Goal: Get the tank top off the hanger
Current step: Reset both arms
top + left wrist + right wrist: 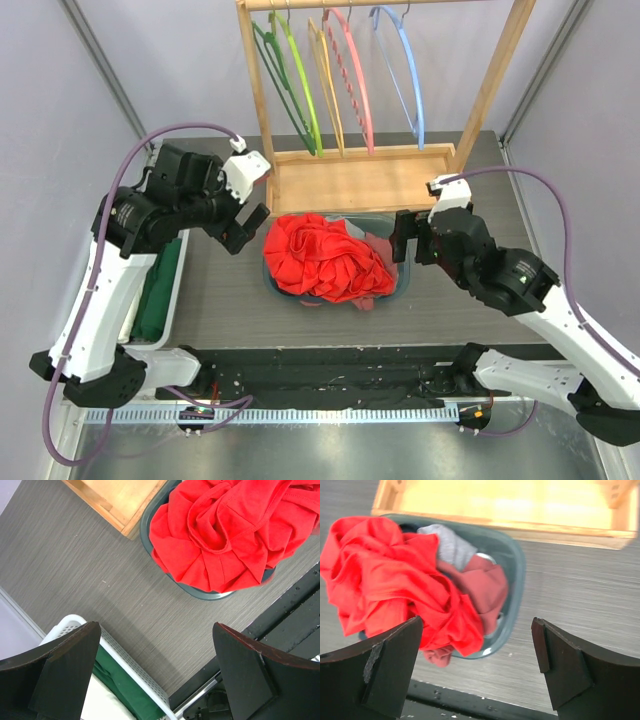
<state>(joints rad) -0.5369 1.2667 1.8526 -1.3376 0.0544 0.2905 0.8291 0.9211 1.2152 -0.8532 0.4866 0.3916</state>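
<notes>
The red tank top lies crumpled in a grey-blue basin at the table's middle, with no hanger in it. It also shows in the left wrist view as the red tank top and in the right wrist view. My left gripper hovers open just left of the basin, nothing between its fingers. On the basin's right side my right gripper is open and empty too. Several coloured hangers hang bare on the wooden rack behind.
A grey garment and a dusty pink one lie under the red cloth in the basin. A white perforated basket with green cloth stands at the left. A black rail runs along the near edge.
</notes>
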